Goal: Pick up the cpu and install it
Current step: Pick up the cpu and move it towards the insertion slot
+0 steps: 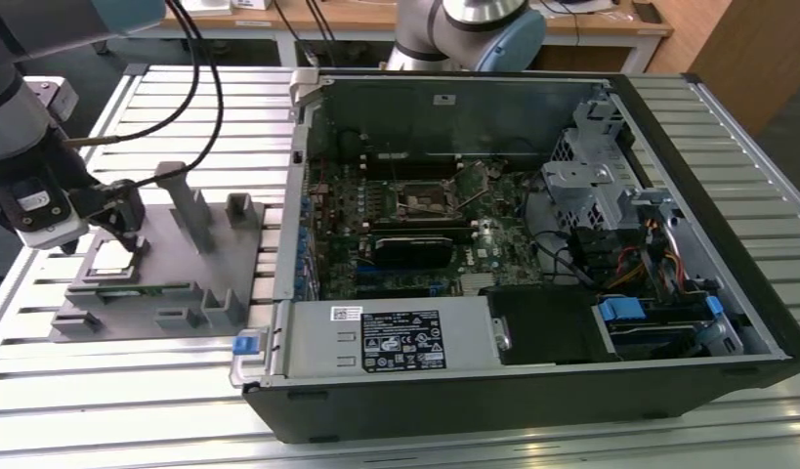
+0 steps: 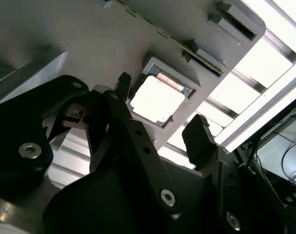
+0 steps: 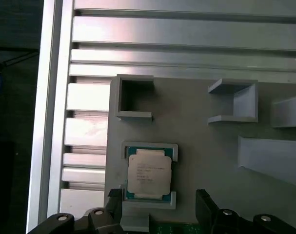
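First wrist view: one cpu [image 3: 148, 173], one claw [image 3: 158, 197] hovering near, spread wide.

In fixture [image 3: 201, 131] pocket: cpu [image 3: 148, 173] (flat).

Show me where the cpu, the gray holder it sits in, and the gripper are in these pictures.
cpu [image 3: 148, 173], first wrist view, middle of its silver top.
gray holder [image 3: 196, 126], first wrist view, bare flat plate.
gripper [image 3: 157, 196], first wrist view, midway between its two black fingertips.
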Controlling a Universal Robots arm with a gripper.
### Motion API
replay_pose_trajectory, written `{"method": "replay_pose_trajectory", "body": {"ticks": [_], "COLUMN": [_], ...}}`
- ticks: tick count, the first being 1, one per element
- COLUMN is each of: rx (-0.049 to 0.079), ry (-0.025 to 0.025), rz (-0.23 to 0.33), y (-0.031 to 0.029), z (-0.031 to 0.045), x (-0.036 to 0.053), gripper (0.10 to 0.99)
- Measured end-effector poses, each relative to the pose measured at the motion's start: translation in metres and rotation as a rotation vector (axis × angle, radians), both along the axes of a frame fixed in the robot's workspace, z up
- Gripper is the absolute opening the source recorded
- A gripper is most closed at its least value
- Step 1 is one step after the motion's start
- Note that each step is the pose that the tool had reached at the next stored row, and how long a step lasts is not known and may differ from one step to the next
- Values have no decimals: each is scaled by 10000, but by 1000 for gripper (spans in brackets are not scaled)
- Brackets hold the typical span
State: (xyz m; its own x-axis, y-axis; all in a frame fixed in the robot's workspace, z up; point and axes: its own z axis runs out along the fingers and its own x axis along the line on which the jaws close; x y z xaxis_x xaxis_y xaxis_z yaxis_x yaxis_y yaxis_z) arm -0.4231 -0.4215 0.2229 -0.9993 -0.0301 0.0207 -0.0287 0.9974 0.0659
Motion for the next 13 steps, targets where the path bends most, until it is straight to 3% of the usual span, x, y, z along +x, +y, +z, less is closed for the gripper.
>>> {"method": "replay_pose_trajectory", "body": {"ticks": [13], "rx": [0], "ry": [1], "rz": [0], "y": [0], "z": [169], "x": [0], "gripper": [706]}}
